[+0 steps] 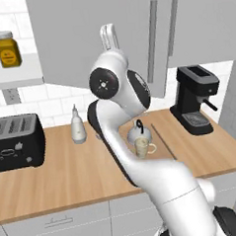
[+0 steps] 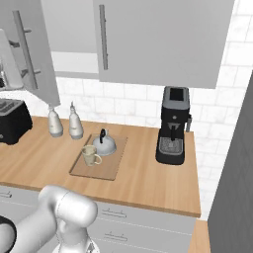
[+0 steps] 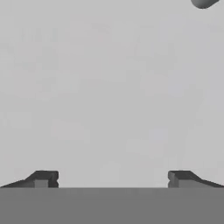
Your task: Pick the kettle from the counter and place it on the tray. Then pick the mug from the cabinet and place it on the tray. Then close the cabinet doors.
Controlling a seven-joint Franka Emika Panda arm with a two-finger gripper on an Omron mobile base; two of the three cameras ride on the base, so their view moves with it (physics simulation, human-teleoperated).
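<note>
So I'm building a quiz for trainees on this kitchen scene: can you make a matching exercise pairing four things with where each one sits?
Things:
1. pale grey dome kettle
2. yellow white-lidded jar
3. black espresso machine
4. black toaster

Places:
A. on the white cabinet shelf
B. on the clear tray, beside the cream mug
C. at the counter's left end
D. on the counter, right of the tray

Pairs: 1-B, 2-A, 3-D, 4-C
</note>
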